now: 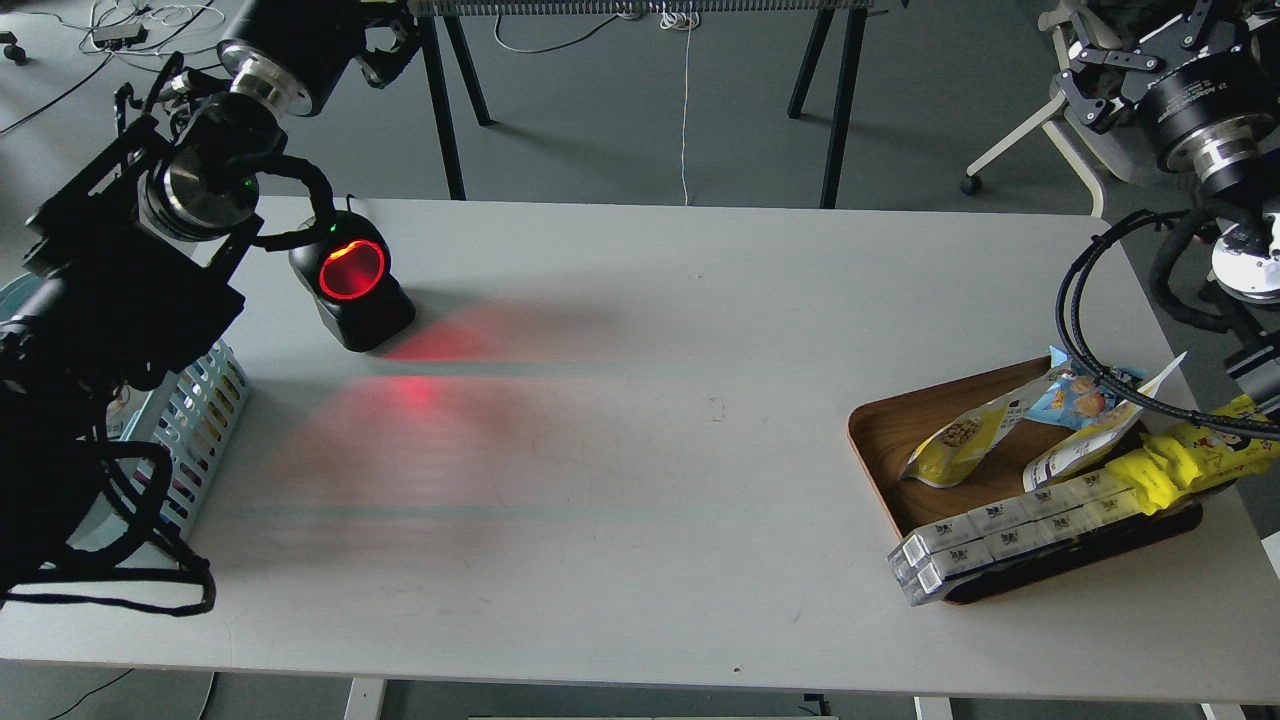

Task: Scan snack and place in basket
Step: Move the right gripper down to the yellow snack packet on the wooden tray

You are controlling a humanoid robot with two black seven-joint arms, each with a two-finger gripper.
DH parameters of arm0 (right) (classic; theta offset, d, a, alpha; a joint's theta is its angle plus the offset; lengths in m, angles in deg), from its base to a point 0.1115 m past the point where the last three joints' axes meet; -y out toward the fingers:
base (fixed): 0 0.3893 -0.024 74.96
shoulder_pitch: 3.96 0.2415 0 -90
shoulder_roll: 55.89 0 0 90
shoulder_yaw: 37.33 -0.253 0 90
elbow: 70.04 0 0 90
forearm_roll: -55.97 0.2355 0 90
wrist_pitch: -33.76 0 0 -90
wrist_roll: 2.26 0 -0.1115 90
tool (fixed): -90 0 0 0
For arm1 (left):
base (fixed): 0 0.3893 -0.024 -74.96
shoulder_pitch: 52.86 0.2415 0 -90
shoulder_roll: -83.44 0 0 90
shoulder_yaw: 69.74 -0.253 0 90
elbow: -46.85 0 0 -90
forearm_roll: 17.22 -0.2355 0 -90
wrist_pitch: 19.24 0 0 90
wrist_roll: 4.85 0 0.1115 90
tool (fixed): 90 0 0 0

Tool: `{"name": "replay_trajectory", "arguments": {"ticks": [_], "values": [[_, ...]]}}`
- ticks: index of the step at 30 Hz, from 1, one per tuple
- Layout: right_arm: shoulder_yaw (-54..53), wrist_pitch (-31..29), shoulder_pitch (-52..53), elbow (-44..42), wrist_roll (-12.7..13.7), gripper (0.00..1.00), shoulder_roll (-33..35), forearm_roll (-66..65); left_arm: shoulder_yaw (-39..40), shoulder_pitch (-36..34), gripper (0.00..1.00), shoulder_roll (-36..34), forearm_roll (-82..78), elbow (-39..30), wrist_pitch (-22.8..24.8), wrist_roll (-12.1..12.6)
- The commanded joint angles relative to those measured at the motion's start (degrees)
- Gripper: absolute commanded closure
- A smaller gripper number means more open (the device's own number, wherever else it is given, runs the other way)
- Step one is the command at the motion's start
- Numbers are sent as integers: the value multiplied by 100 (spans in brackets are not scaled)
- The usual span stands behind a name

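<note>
The snack [958,440], a pouch with a yellow lower half and a pale top, lies on its side in the brown wooden tray [880,440] at the right. Only the slotted side of the light blue basket [205,410] shows at the table's left edge, under my left arm. My left gripper [45,440] hangs over the basket as a dark mass, and its fingers cannot be told apart. My right arm [1200,100] comes in at the top right and runs off the right edge above the tray, with its fingers out of view.
A black scanner [352,275] with a glowing red ring stands at the back left and throws red light onto the table [640,330]. The tray also holds a blue cartoon packet [1075,395], a bright-yellow packet [1180,465] and long silver boxes [1000,540]. Black cables [1090,370] loop over the tray.
</note>
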Motion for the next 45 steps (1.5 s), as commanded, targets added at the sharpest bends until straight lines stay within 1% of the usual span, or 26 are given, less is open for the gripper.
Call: {"name": "replay_trajectory", "arguments": {"ticks": [1, 5, 8, 12, 15, 18, 22, 25, 29, 34, 40, 42, 45], "values": [[16, 0, -95, 8, -46, 0, 65, -5, -9, 34, 0, 20, 3, -42, 0, -19], [130, 0, -42, 69, -55, 0, 276, -40, -9, 51, 0, 12, 3, -51, 0, 33], [463, 0, 229, 279, -81, 0, 662, -101, -18, 51, 0, 3, 3, -51, 0, 33], [1008, 0, 941, 736, -212, 1, 1110, -908, -27, 25, 0, 11, 3, -51, 0, 42], [1412, 0, 1425, 1210, -406, 1, 1313, -1725, -18, 25, 0, 12, 3, -77, 0, 16], [1790, 0, 1820, 1930, -616, 1, 1638, -2402, -18, 25, 0, -41, -6, -287, 0, -2], [2352, 0, 2479, 2748, -1152, 1, 2051, -3596, -18, 16, 0, -155, -6, -446, 0, -11], [2853, 0, 2980, 3328, -1167, 1, 2183, -4362, -18, 7, 0, -199, -6, -446, 0, -11], [3775, 0, 3762, 4163, -1167, 1, 2254, -5355, -18, 16, 0, -199, -6, -446, 0, -11], [4761, 0, 4694, 5182, -1167, 1, 2412, -6902, -18, 43, 0, -226, -6, -438, 0, -20], [5683, 0, 5134, 6606, -1167, 1, 2851, -8694, -18, 60, 0, -287, -6, -420, 0, -28], [5956, 0, 5205, 6914, -1167, 1, 2957, -9248, -18, 69, 0, -305, -6, -411, 0, -20], [6247, 0, 5240, 7118, -1167, 2, 2975, -10119, -27, 69, 0, -305, -6, -394, 0, -20]]}}
